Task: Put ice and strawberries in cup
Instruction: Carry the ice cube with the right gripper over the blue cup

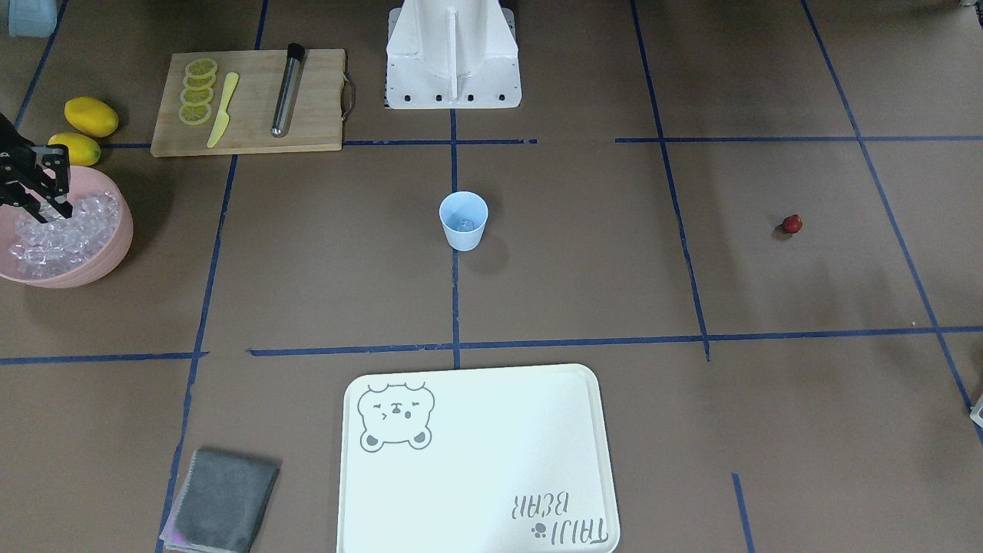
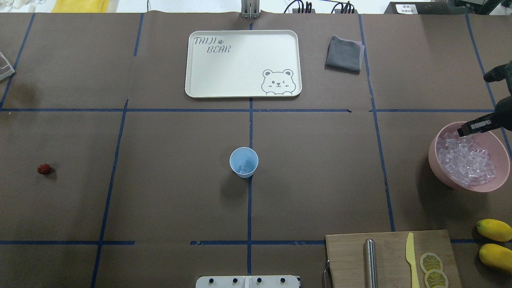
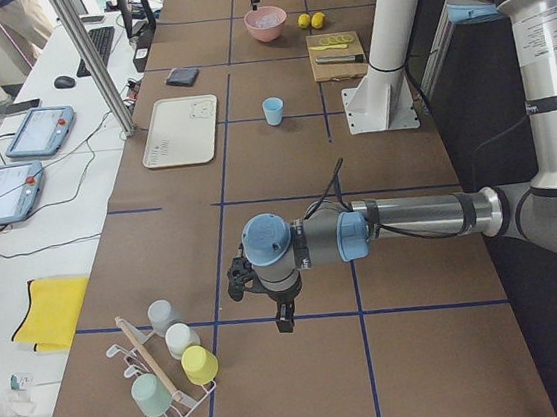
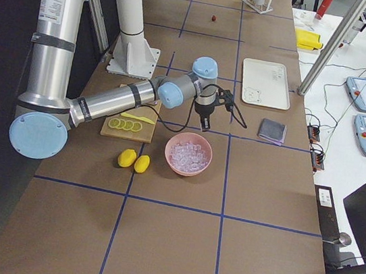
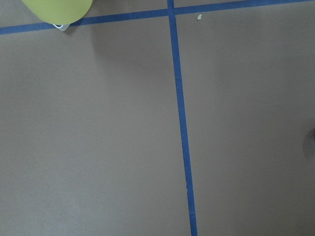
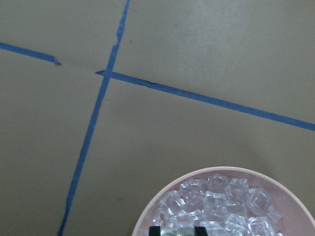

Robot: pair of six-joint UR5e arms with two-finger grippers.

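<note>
The right gripper [image 6: 177, 230] hangs over the far rim of the pink bowl [image 2: 433, 154], its fingertips [image 6: 199, 230] a narrow gap apart and raised above the ice [image 2: 466, 162]. Whether they pinch a cube, we cannot tell. The bowl, heaped with clear cubes, stands near the right end of the table [image 2: 160, 200].

The left gripper [image 3: 284, 321] points down over bare brown cover near the table's left end, just beside a crossing of blue tape lines. We see it only from the side, so we cannot tell how its jaws stand.

The cup [image 2: 243, 162] stands upright at the table's middle, on a tape line, with something pale and glassy at its bottom – too small for us to name. The strawberry [image 2: 44, 169] lies alone toward the left end, well apart from the cup.

At the near right corner a wooden cutting board [image 2: 348, 256] carries lemon slices [image 2: 431, 263], a yellow knife [image 2: 411, 256] and a metal cylinder [image 2: 370, 262] – two whole lemons [image 2: 494, 229] lie just beside it, between board and bowl. Along the far edge sits a cream tray [image 2: 240, 64] printed with a bear, a folded grey cloth [image 2: 343, 54] near it. A rack of cups [image 3: 171, 367] stands at the left end.
</note>
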